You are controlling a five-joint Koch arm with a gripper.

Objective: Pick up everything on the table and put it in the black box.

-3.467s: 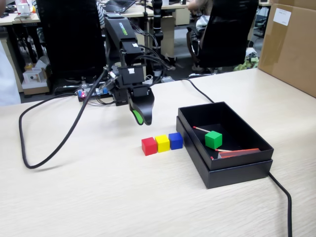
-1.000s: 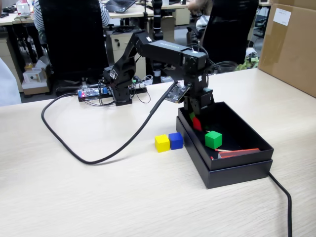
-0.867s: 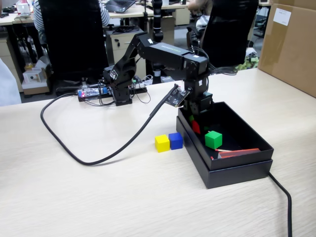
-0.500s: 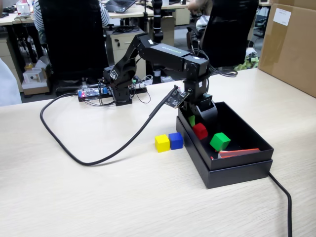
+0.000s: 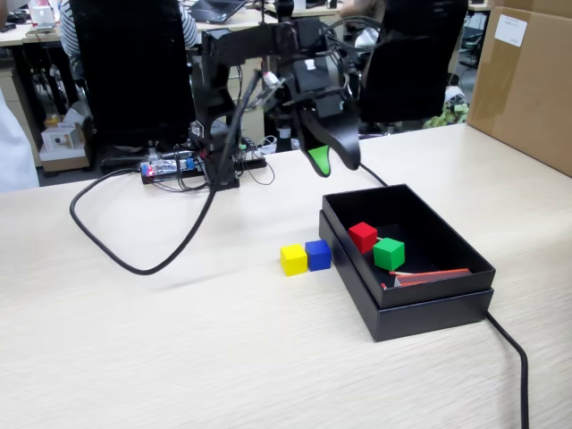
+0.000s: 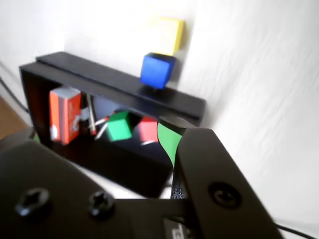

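Observation:
The black box stands right of centre on the table in the fixed view. A red cube and a green cube lie inside it, side by side. A yellow cube and a blue cube sit touching on the table against the box's left wall. My gripper hangs open and empty well above the box's far left corner. The wrist view looks between the gripper's spread jaws into the box, at the green cube and red cube. Beyond the box sit the blue cube and yellow cube.
An orange matchbox and loose matchsticks also lie in the box. A black cable loops over the table's left half and another runs off behind the box. A big brown carton stands at the far right.
The red cube, earlier on the table and then carried in the jaws, now lies loose in the box. The gripper has risen out of the box, and the green cube shifted slightly.

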